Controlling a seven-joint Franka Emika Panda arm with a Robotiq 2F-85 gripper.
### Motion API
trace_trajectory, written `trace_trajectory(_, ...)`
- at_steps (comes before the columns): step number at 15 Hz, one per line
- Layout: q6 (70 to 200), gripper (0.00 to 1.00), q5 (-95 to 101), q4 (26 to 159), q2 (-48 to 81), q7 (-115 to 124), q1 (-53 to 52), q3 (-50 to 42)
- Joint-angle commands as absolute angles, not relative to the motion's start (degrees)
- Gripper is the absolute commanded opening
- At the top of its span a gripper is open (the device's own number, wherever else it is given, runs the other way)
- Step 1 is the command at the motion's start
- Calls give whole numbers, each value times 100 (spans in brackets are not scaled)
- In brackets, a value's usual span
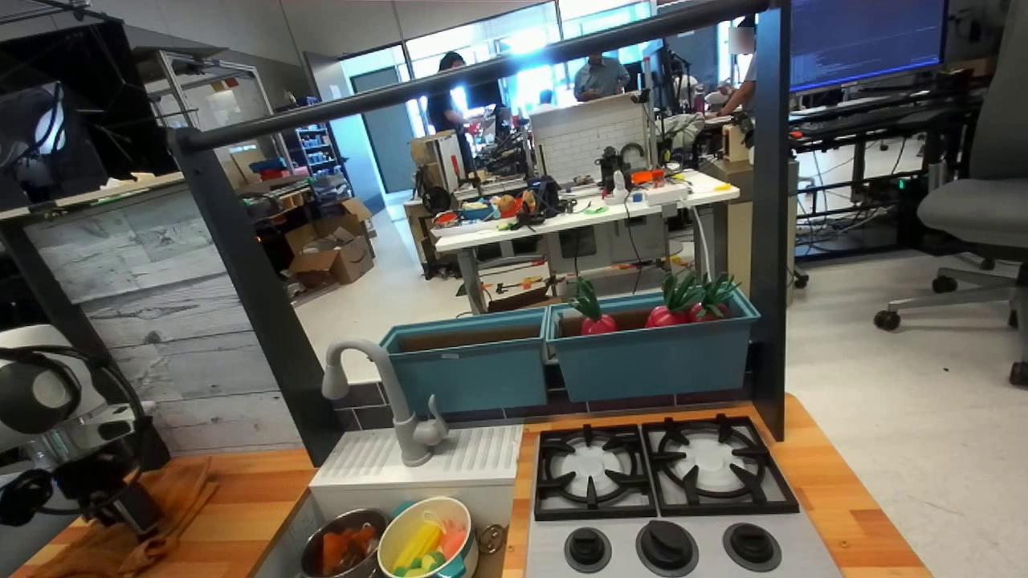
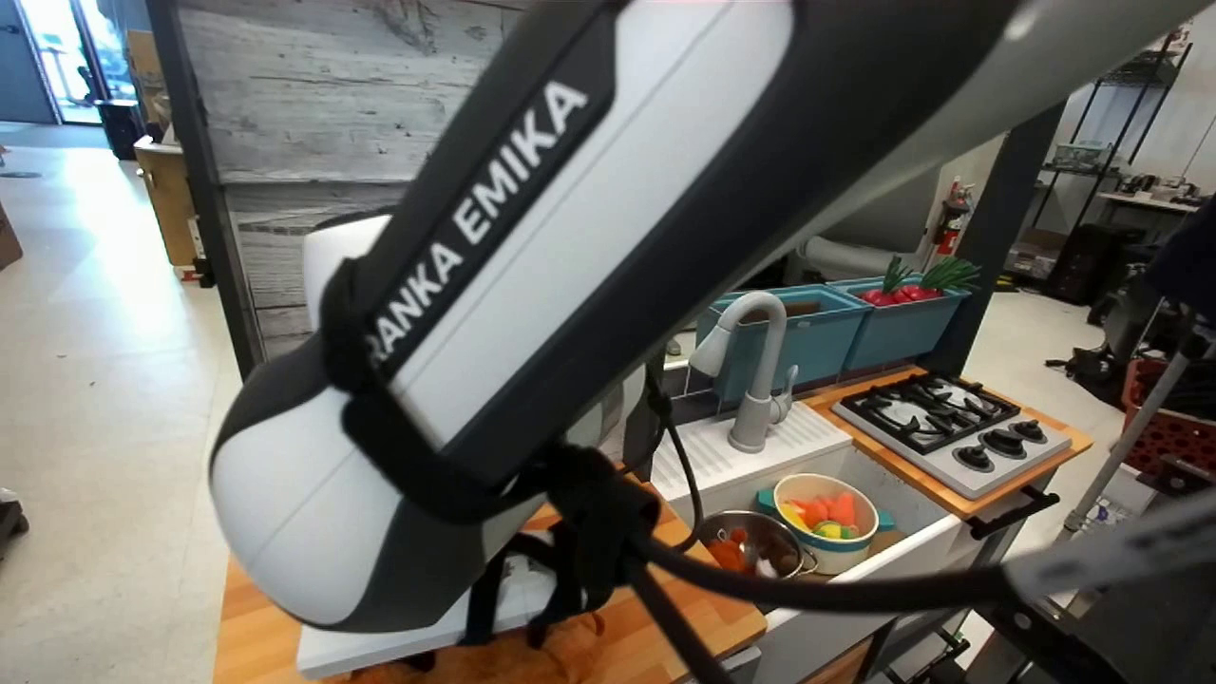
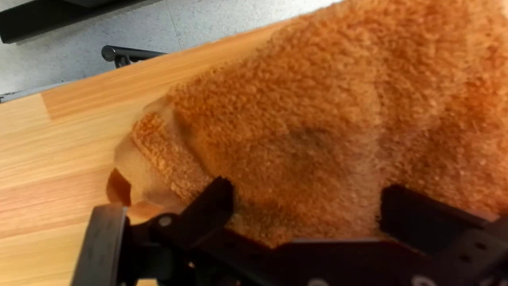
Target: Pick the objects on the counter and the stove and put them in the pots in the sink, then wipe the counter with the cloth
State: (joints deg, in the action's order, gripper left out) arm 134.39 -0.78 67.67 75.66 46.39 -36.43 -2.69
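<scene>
My fingers (image 3: 416, 216) stand wide apart at the cloth (image 3: 317, 119), gripping nothing. Near the cloth, the sink (image 1: 494, 502) contains both loaded pots (image 2: 841, 559).

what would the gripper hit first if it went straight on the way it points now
The cloth, most likely: it lies straight ahead of the open gripper, though whether they touch is unclear.

Can see, in an exterior view, a flat grey wood-plank panel (image 1: 181, 321) behind the jaws, and two teal rectangular troughs (image 1: 474, 381) well apart from them, with green-topped red vegetables (image 1: 666, 315) in the farther; in the wrist view, a cylindrical black rod (image 3: 133, 52) beyond the jaws.
</scene>
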Motion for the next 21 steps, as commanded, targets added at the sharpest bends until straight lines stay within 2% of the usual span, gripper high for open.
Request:
trace_trajectory(1, 13109, 100, 56, 6070, 7974, 4641, -3484, -307)
trace_trajectory(11, 13399, 100, -110, 8337, 6858, 4637, -2857, -563)
trace_trajectory(21, 13089, 100, 445, 7033, 7391, 4615, -3657, -134)
